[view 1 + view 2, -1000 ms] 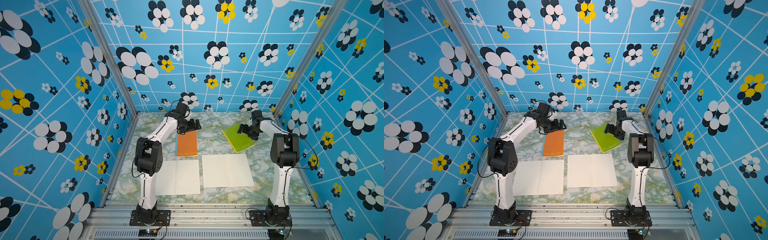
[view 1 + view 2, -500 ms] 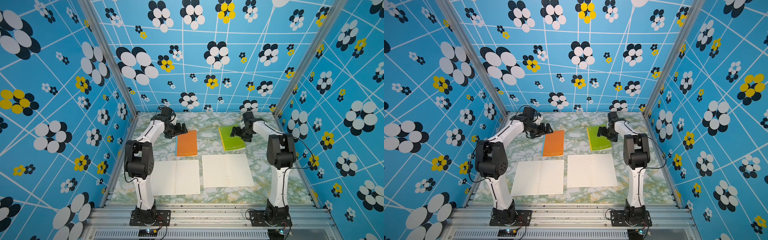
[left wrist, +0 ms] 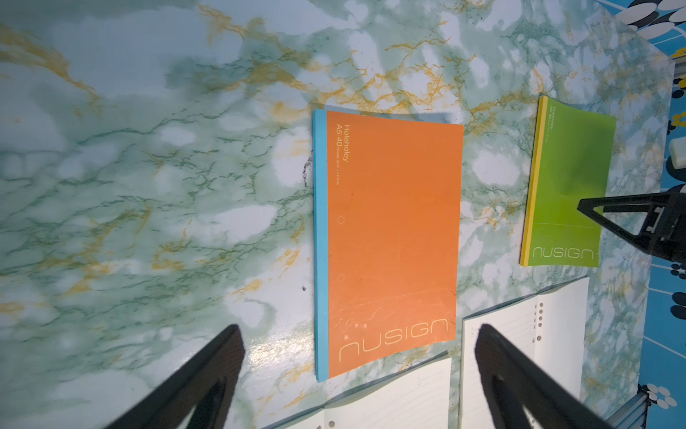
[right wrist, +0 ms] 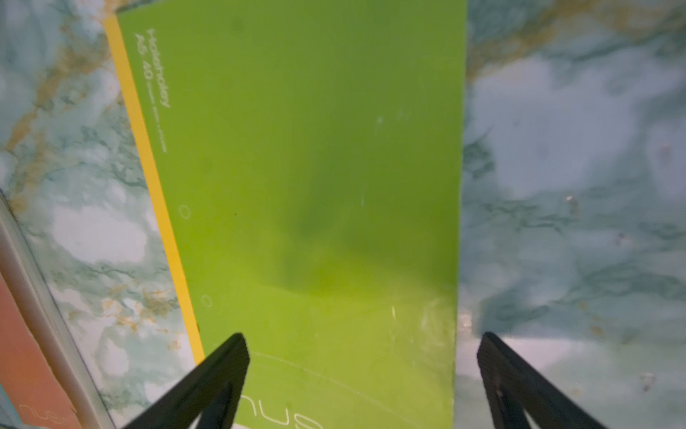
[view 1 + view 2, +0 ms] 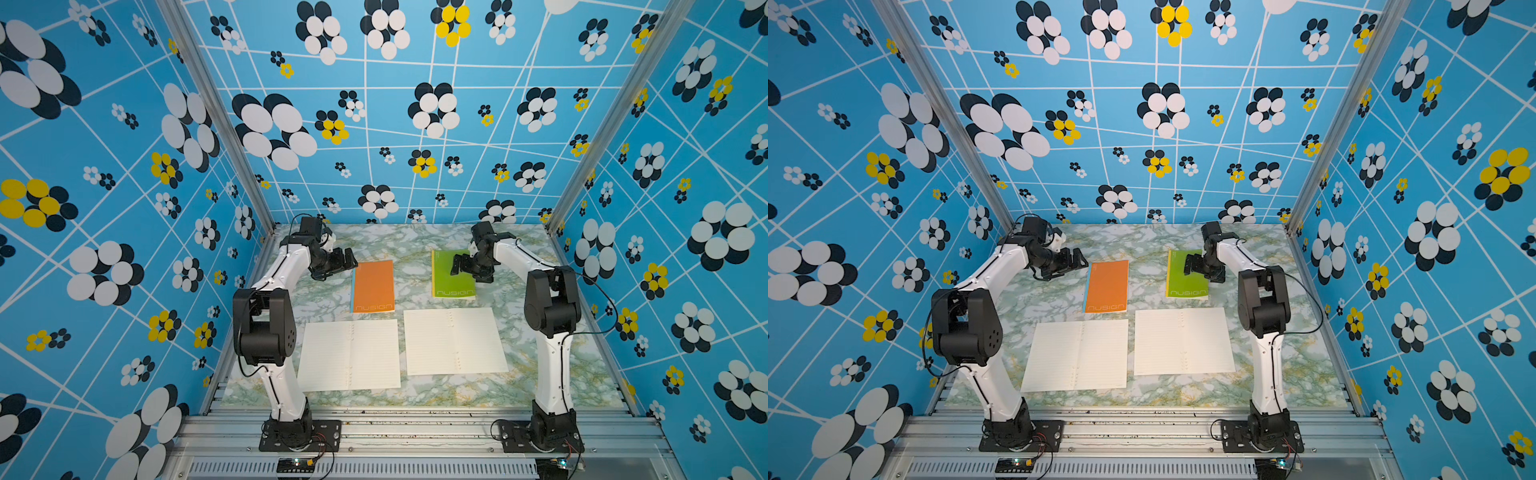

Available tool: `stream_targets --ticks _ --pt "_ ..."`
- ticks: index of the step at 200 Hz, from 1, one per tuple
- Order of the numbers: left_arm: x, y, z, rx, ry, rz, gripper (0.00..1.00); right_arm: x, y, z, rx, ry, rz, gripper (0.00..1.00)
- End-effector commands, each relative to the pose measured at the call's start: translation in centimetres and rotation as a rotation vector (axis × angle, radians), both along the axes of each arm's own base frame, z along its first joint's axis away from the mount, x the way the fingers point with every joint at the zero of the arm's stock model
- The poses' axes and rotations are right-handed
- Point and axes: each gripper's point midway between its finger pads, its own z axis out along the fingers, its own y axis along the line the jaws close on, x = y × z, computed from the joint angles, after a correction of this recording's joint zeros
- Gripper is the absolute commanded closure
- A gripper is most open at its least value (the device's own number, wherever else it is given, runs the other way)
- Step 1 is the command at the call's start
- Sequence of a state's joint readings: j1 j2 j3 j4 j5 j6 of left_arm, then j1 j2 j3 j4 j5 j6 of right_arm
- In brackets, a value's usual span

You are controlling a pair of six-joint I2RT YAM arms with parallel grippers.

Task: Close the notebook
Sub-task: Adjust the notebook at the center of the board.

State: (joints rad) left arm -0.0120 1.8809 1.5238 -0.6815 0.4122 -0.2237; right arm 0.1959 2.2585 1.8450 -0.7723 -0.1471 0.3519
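Mid-frame, the orange notebook [image 5: 372, 286] and green notebook [image 5: 451, 276] lie closed. Below them, the lower-left notebook [image 5: 349, 355] and lower-right notebook [image 5: 455, 341] lie open, not yet done. The left end effector [image 5: 348, 262] and right end effector [image 5: 457, 266] hang spread and empty.

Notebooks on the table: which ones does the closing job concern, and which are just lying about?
Job: open notebook by the left arm, open notebook by the right arm, left tool, right tool (both tools open).
Probably just lying there: orange notebook, green notebook, both already shut.
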Motion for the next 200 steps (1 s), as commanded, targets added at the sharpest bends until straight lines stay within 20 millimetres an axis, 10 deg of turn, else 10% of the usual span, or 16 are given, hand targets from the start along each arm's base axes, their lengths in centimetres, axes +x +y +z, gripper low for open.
stream_targets --ticks 1,60,200 --pt "-1.3 0.3 0.5 -0.001 -0.01 -0.025 0.0 1.0 -1.1 -1.0 -0.057 0.026 -0.029 0.01" --pt "-3.0 3.1 -0.7 0.018 0.014 0.005 0.0 3.8 0.9 -1.5 0.016 0.033 0.012 0.01" --pt "-5.2 7.5 -1.3 0.026 0.044 0.058 0.01 2.8 3.0 -2.0 0.063 0.04 0.066 0.01"
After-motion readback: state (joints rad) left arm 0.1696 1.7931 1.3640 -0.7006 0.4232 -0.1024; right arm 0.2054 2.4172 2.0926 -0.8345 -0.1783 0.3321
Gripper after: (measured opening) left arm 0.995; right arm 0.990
